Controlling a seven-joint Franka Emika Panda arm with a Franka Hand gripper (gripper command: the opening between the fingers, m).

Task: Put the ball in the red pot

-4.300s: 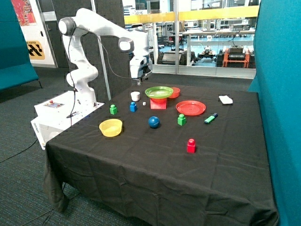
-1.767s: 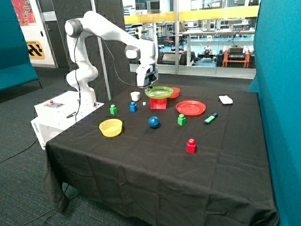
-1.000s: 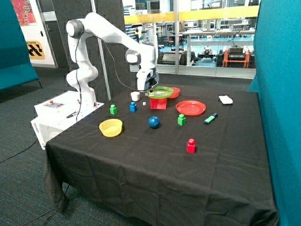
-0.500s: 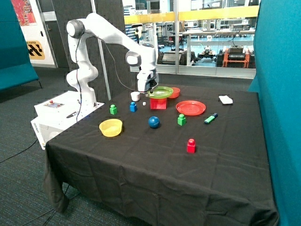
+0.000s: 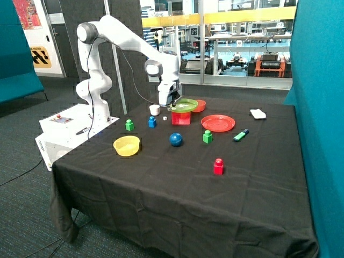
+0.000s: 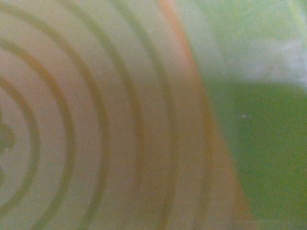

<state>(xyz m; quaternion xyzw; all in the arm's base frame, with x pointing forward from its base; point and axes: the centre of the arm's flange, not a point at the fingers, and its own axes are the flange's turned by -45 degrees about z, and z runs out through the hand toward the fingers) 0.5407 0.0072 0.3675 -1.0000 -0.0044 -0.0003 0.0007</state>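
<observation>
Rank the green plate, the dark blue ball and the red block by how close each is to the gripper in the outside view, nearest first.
Measured from the gripper:
1. Green plate, right at the gripper, resting on top of the red pot.
2. Ball, mid-table, in front of the pot.
3. Red block, toward the table's front edge, farthest.

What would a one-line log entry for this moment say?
gripper: at green plate rim | plate: covering red pot | ball: on table, untouched | stage: clearing pot
</observation>
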